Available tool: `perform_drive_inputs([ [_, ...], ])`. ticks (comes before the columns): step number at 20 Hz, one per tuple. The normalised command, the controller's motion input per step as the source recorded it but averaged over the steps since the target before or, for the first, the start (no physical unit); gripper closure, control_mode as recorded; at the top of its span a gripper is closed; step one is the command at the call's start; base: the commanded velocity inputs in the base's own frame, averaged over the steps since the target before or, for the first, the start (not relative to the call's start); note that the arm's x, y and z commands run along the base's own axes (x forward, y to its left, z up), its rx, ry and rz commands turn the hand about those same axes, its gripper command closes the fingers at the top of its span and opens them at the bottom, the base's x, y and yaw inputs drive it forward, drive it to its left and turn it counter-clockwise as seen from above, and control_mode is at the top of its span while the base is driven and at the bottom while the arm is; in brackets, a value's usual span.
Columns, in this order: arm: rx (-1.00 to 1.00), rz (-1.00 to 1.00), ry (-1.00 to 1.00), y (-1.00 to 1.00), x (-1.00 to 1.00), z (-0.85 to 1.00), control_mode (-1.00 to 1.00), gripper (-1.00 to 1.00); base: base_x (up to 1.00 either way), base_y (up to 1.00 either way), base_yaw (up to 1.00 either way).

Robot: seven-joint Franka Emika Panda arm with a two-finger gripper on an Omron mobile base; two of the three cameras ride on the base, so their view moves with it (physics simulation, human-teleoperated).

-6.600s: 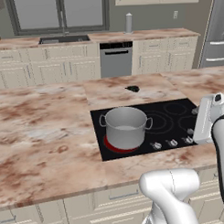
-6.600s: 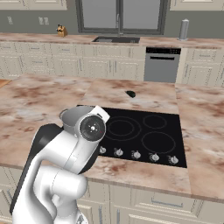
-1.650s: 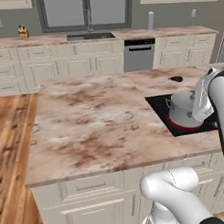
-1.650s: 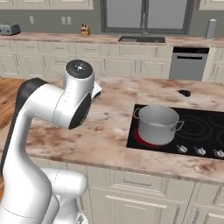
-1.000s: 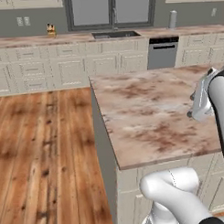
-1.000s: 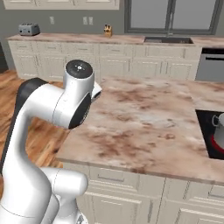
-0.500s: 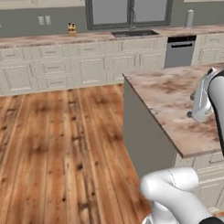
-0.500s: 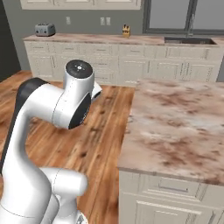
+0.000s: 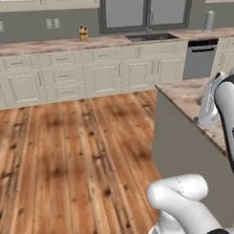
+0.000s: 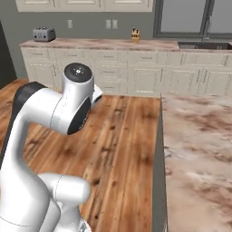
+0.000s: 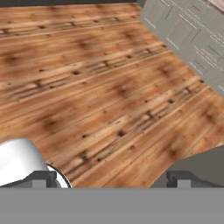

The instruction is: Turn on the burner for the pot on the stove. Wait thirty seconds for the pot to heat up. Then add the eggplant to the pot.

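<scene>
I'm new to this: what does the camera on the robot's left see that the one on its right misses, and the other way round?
Left base view: a grey dishwasher set in the back cabinets, and a pale upright cylinder on the counter above it. Right base view: a silver toaster at the far end of the back counter. Both: the knife block, the sink under the window, the wooden floor and the marbled island counter.

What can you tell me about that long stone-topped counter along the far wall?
The back counter runs along the grey wall under the window. Its top looks like pinkish-brown marble, set on cream panelled cabinets with drawers. A sink is sunk into it; a toaster and knife block stand on it. A dishwasher sits below.
</scene>
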Motion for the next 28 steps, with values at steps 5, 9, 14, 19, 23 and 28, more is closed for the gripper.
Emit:
perform_drive_inputs([
  [5, 0.00, 0.00, 0.00, 0.00, 0.00, 0.00, 1.00, -1.00, 1.00, 0.34, -0.18],
  [9, 0.00, 0.00, 0.00, 0.00, 0.00, 0.00, 1.00, -1.00, 1.00, 0.60, -0.19],
  [14, 0.00, 0.00, 0.00, 0.00, 0.00, 0.00, 1.00, -1.00, 1.00, 0.76, -0.21],
  [19, 0.00, 0.00, 0.00, 0.00, 0.00, 0.00, 1.00, -1.00, 1.00, 0.91, -0.33],
  [23, 0.00, 0.00, 0.00, 0.00, 0.00, 0.00, 1.00, -1.00, 1.00, 0.79, -0.43],
  [28, 0.00, 0.00, 0.00, 0.00, 0.00, 0.00, 1.00, -1.00, 1.00, 0.67, -0.52],
])
